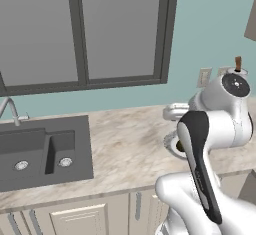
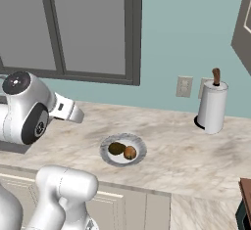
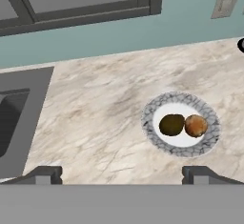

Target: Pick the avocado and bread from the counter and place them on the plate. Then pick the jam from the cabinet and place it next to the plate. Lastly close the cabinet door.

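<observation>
Avocado, dark olive-green and roundish point(image 3: 171, 125), touches the orange-brown bread roll point(image 3: 196, 126) on the grey-rimmed round plate point(image 3: 157, 108); above and to the left of the plate hangs the gripper point(image 3: 122, 174), jaws spread wide, empty.

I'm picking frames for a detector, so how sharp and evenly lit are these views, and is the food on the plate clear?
Hand view: sharp, flat light; avocado and bread crisp on the plate. Right base view: equally sharp, black holder base under the paper towel roll. Left base view: no blur, but the arm covers most of the plate.
</observation>
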### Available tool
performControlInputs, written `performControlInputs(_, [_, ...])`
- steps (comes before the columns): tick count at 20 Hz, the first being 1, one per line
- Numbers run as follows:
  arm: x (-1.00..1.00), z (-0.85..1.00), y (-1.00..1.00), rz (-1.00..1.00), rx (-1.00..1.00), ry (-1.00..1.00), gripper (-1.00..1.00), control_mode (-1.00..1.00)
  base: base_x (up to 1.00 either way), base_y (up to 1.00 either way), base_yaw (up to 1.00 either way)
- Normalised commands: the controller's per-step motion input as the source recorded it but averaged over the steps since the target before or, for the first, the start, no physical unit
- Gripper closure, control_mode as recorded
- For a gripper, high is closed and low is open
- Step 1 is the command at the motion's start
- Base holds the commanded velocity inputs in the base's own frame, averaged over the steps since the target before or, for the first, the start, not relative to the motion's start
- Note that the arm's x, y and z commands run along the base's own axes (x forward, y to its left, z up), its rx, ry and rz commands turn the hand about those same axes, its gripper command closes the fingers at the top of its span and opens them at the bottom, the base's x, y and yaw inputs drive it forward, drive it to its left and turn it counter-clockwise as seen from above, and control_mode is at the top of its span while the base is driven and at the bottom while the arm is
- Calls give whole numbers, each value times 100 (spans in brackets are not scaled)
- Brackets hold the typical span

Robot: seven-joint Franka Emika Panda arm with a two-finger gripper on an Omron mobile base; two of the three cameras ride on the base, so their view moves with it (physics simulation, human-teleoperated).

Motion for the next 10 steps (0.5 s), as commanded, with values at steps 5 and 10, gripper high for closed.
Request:
performControlInputs(5, [-4,0,0,4,0,-1,-100,-100,0,0,0])
performControlInputs(10, [0,0,0,0,0,0,-100,100,0,0,0])
